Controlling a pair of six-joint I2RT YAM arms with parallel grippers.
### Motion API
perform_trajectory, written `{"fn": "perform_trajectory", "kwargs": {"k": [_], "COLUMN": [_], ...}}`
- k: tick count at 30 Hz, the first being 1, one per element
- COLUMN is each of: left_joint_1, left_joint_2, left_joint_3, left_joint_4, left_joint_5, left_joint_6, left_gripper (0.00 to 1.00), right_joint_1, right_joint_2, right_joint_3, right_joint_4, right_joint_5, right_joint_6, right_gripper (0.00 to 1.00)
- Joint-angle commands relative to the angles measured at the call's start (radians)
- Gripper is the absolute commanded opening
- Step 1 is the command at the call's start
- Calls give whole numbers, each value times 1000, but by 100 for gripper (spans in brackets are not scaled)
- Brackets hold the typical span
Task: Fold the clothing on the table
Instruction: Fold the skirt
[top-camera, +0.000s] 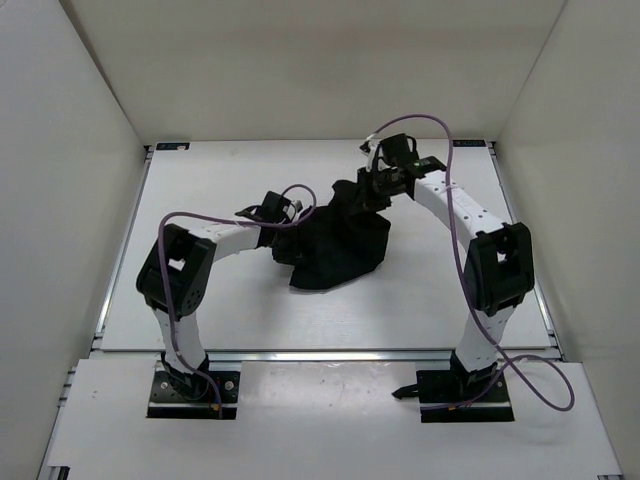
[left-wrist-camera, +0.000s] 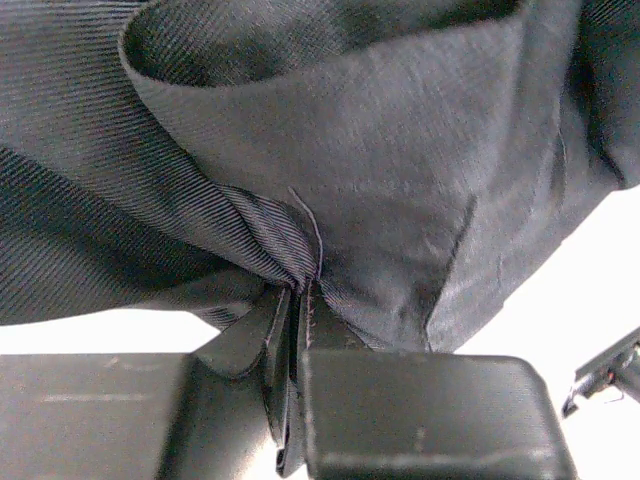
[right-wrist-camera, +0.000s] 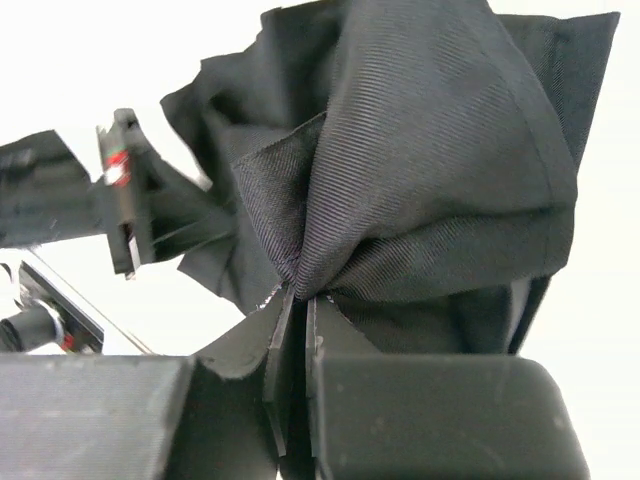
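The clothing (top-camera: 338, 245), a black ribbed garment, hangs bunched between my two arms over the middle of the white table (top-camera: 200, 310). At its left edge, my left gripper (top-camera: 283, 216) is shut on a pinch of the cloth; in the left wrist view the clothing (left-wrist-camera: 400, 150) gathers into the left gripper (left-wrist-camera: 300, 287). The right gripper (top-camera: 368, 190) is shut on the garment's upper right corner. From the right wrist the clothing (right-wrist-camera: 430, 170) fans out from the right gripper (right-wrist-camera: 298, 297). The lower part droops to the tabletop.
White walls enclose the table on three sides. A silver rail (top-camera: 330, 353) runs along the near edge, with both arm bases (top-camera: 190, 390) just in front of it. A purple cable (top-camera: 455, 215) loops along the right arm. Part of the left arm (right-wrist-camera: 125, 190) shows in the right wrist view.
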Motion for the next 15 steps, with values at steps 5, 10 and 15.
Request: {"fn": "perform_trajectory", "kwargs": {"k": [5,10,15], "left_joint_1": [59,28,36], "left_joint_2": [-164,-148,-128], "left_joint_3": [-138,-161,-192], "left_joint_4": [15,63,130], "left_joint_5": [44,55,95], "left_joint_6": [-16,-22,-59], "left_gripper": [4,4,4], "right_joint_1": [-37,49,166], "right_joint_2": [-120,-74,-16], "right_joint_3": [-34,-39,-11], "right_joint_4": [173,235,242], "right_joint_5": [-110,-157,-150], "right_joint_6": [148,214,249], "right_gripper": [1,0,0]}}
